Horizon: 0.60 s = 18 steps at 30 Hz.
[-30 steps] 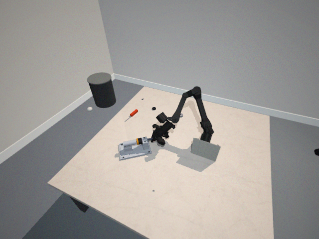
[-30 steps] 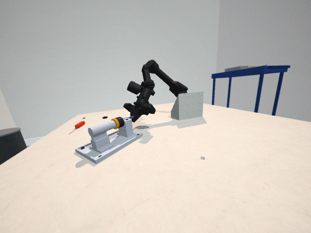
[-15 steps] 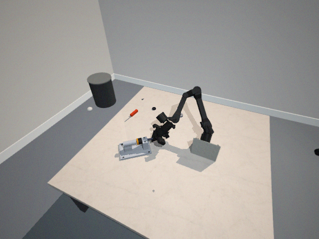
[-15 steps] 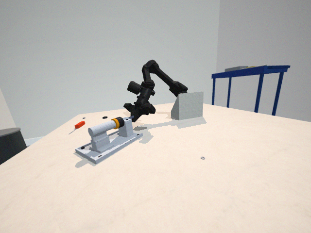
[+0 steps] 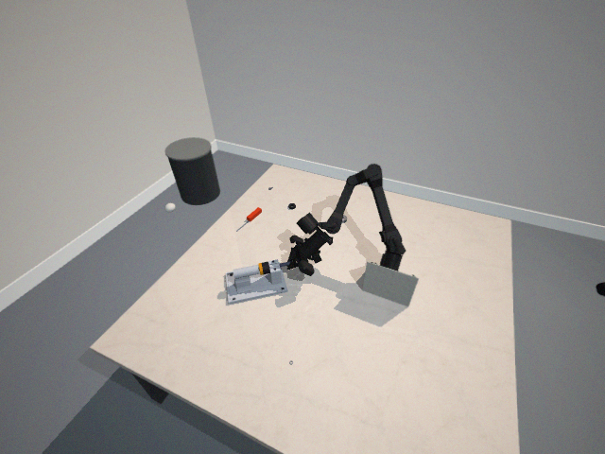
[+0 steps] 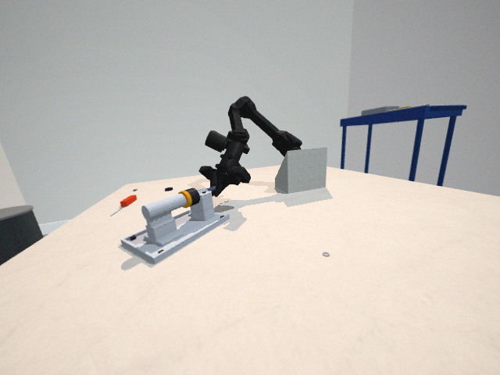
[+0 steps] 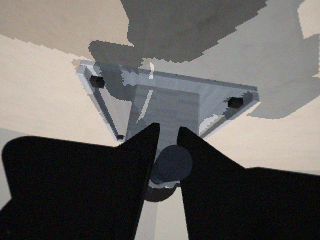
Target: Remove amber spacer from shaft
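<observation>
The housing (image 5: 246,271) (image 6: 164,205), a light grey horizontal cylinder on a block, stands on the base plate (image 5: 253,294) (image 7: 210,84). The amber spacer (image 5: 261,269) (image 6: 186,198) is around the shaft line, against the housing's open end. Dark spacers (image 5: 266,268) (image 6: 194,196) sit beside it, between it and the smaller support block (image 5: 277,276) (image 6: 201,208). The dark blue shaft (image 6: 212,188) (image 7: 176,163) sticks out beyond that block. My gripper (image 5: 288,265) (image 6: 216,190) (image 7: 168,131) is shut on this outer end. The shaft inside the spacers is hidden.
A red screwdriver (image 5: 253,214) (image 6: 128,201) and a small black part (image 5: 291,206) (image 6: 169,188) lie beyond the fixture. A grey angled block (image 5: 389,284) (image 6: 306,171) stands near the arm's base. A small ring (image 5: 291,362) (image 6: 326,254) lies on the near side of the table.
</observation>
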Available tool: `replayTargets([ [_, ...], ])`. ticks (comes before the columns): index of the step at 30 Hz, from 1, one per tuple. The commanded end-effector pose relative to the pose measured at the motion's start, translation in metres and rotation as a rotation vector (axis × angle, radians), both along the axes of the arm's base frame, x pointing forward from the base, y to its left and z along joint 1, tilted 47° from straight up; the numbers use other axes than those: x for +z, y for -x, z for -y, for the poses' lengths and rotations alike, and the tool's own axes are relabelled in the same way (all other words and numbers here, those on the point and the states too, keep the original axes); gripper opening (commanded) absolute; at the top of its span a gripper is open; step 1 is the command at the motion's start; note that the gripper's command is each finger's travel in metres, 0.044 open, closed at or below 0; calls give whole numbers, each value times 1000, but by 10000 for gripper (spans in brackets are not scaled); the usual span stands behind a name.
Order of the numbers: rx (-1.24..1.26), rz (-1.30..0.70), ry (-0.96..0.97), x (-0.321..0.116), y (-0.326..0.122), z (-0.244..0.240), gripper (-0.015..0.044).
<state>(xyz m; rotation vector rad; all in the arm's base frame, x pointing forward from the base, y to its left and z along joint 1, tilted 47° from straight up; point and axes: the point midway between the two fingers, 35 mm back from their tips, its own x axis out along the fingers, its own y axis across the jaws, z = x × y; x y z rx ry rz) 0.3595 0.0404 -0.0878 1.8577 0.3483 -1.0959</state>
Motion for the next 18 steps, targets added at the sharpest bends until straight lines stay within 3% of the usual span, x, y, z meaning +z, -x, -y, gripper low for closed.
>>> replayTargets([
  [1,3,1,4,1,0,0,0],
  [18,3,1,4,2,2,1,0],
])
